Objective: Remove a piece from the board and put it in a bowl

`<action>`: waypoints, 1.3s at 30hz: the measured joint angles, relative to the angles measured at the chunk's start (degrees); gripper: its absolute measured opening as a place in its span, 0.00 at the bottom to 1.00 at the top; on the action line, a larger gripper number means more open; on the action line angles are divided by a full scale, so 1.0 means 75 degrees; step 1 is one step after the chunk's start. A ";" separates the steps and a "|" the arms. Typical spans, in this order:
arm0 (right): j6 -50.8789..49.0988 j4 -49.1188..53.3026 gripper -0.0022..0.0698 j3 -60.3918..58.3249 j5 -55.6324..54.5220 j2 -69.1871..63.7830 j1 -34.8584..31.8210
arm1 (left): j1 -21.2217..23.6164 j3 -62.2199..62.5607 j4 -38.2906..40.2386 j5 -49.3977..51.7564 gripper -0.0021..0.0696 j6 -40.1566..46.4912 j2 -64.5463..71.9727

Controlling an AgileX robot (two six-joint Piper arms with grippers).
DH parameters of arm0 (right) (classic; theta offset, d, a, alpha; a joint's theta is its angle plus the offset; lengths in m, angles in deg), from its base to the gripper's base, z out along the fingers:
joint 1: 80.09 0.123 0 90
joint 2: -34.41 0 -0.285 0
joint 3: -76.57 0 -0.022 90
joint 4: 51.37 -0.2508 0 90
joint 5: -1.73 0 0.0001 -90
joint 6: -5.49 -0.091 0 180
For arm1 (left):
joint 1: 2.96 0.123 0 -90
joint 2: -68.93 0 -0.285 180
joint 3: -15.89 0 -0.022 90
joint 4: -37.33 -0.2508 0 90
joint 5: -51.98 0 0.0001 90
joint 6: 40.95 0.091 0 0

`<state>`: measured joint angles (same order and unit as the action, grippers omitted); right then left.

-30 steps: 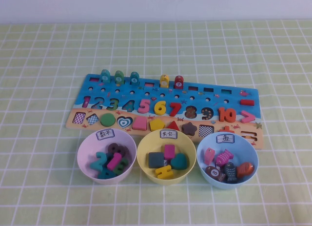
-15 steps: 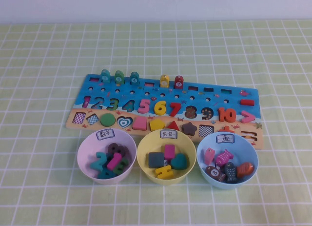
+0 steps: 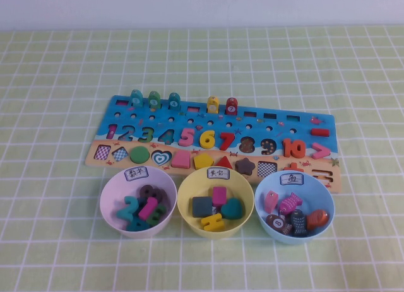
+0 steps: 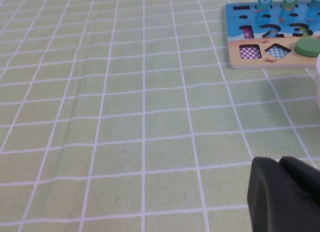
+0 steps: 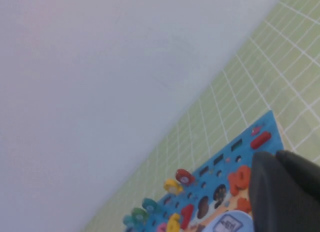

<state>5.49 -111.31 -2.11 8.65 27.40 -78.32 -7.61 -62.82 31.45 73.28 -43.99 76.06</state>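
High view gives me the red piece (image 3: 320, 132) seated at the board's (image 3: 126, 109) right end, just above the pink ">". Yellow bowl (image 3: 185, 204) sits in front, between two others. Left end effector (image 4: 285, 197) hovers over bare counter (image 4: 125, 117); right end effector (image 5: 285, 192) hangs clear of the board. Both are closed and empty.

Left hand (image 4: 285, 194) matte black, rounded moulded casing, right hand (image 5: 285, 189) likewise black, smooth-edged
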 joint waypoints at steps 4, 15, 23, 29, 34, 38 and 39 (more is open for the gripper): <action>0.0924 0.0455 0.00 0.0121 0.0570 -0.0052 0.0000 | 0.0000 0.0000 0.0000 0.0000 0.02 0.0000 0.0000; 0.2176 0.4011 0.00 0.4363 0.4638 -0.4034 0.0000 | 0.0000 0.0000 0.0000 0.0000 0.02 0.0000 0.0000; 0.2599 0.5277 0.00 0.7673 0.7977 -0.7204 0.0000 | 0.0000 0.0000 0.0000 0.0000 0.02 0.0000 0.0000; 0.2650 0.5572 0.00 0.8980 0.8472 -0.9049 0.0255 | 0.0000 0.0000 0.0000 0.0000 0.02 0.0000 0.0000; 0.2357 0.6644 0.00 0.9792 0.8523 -1.0130 0.1007 | 0.0000 0.0000 0.0000 0.0000 0.02 0.0000 0.0000; 0.2093 0.7153 0.00 1.0428 0.8527 -1.0980 0.1304 | 0.0000 0.0000 0.0000 0.0000 0.02 0.0000 0.0000; 0.2089 0.7186 0.00 1.0566 0.8527 -1.1169 0.1324 | 0.0000 0.0000 0.0000 0.0000 0.02 0.0000 0.0000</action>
<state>21.17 -57.41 77.13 72.60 -56.36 -68.40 -7.61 -62.82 31.45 73.28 -43.99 76.06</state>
